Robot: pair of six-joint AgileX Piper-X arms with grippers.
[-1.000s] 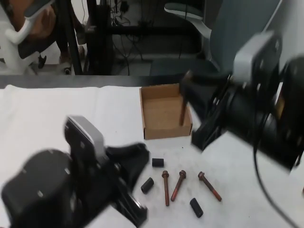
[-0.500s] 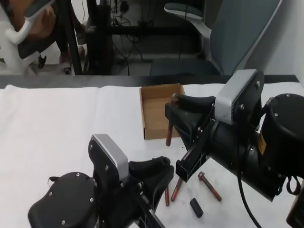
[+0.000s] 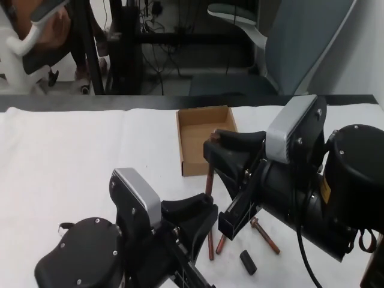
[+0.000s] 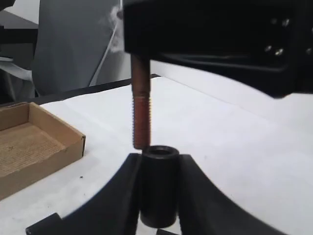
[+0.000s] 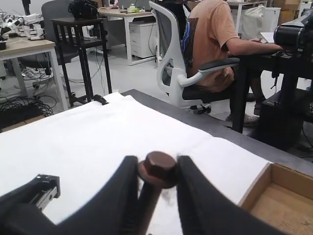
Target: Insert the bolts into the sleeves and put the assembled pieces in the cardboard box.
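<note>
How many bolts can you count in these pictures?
4. One bolt hangs upright in the right gripper; three lie on the white cloth, two partly covered by the arms. Others may be hidden.

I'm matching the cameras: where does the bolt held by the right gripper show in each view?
High view: bolt upright, at the cardboard box's near wall.
Left wrist view: bolt hanging just above the sleeve.
Right wrist view: bolt head between the fingers.
Shared landmark: the cardboard box.
</note>
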